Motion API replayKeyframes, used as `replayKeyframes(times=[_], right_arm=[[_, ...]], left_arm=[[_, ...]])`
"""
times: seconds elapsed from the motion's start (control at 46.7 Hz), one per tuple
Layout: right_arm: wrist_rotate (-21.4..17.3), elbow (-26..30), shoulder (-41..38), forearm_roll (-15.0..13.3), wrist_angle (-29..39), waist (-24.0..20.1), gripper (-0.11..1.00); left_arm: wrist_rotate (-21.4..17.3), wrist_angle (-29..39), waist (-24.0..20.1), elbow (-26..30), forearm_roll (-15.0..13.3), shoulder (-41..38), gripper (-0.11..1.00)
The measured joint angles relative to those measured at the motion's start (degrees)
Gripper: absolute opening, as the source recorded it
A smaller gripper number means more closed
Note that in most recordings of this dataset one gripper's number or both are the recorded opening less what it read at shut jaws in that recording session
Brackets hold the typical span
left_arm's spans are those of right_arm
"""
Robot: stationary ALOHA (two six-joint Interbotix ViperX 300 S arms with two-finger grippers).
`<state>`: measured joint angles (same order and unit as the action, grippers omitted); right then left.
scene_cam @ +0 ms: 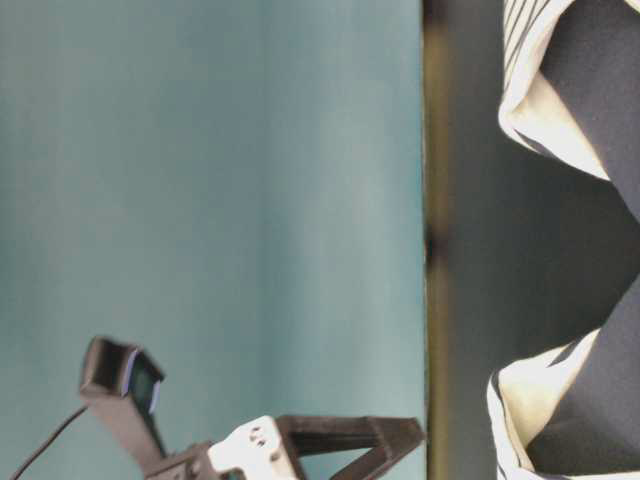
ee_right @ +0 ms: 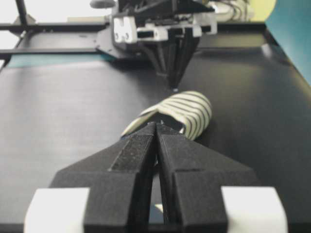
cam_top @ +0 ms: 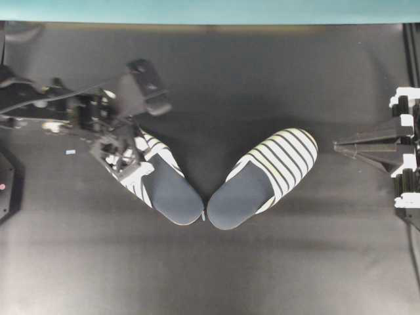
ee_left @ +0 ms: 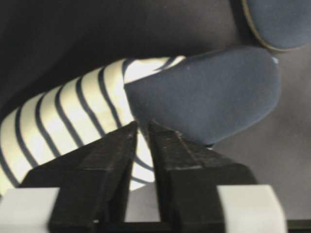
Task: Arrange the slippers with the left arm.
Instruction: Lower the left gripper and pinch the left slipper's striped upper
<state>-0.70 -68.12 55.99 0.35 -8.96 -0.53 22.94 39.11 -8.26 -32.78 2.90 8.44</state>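
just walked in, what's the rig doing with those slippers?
The left arm's hand is down over the striped toe of the left slipper, fingers only slightly apart; whether it grips is unclear. The two slippers lie in a V on the dark table, heels nearly touching, the right slipper angled the other way. The right hand sits idle at the edge, shut.

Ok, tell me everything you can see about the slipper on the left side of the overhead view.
The left slipper is open-backed, with a soft-looking toe cover striped white and dark navy and a plain dark blue-grey insole. It lies flat on the black table, toe toward the upper left, heel toward the middle, so its heel nearly meets the right slipper's heel in a V. The left hand sits over its striped toe, hiding part of it; in the wrist view its fingers stand slightly apart. Whether they touch the fabric is unclear.
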Motion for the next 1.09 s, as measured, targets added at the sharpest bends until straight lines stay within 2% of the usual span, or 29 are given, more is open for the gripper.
replayKeyframes(times=[0.064, 0.257, 0.343, 0.664, 0.943, 1.05, 1.093], right_arm=[[0.0, -0.1, 0.0, 0.1, 0.0, 0.0, 0.01], [0.0, -0.4, 0.2, 0.1, 0.4, 0.0, 0.01], [0.0, -0.4, 0.4, 0.0, 0.5, 0.0, 0.01], [0.0, -0.5, 0.9, 0.1, 0.5, 0.0, 0.01], [0.0, -0.7, 0.9, 0.1, 0.5, 0.0, 0.01], [0.0, -0.8, 0.9, 0.1, 0.5, 0.0, 0.01], [0.0, -0.8, 0.9, 0.1, 0.5, 0.0, 0.01]], left_arm=[[0.1, 0.7, 0.0, 0.6, -0.1, -1.2, 0.33], [0.4, 3.6, 0.0, 2.1, 0.0, -4.3, 0.81], [1.0, 4.5, 0.0, 2.7, 0.0, -4.8, 0.90], [1.0, 4.9, 0.0, 3.0, -0.1, -8.4, 0.88], [-0.2, 4.9, -2.4, 1.8, 0.0, -10.9, 0.86], [-0.8, 5.0, -2.5, 1.6, 0.1, -10.9, 0.82], [-1.1, 4.9, -2.5, 1.6, 0.1, -10.8, 0.76]])
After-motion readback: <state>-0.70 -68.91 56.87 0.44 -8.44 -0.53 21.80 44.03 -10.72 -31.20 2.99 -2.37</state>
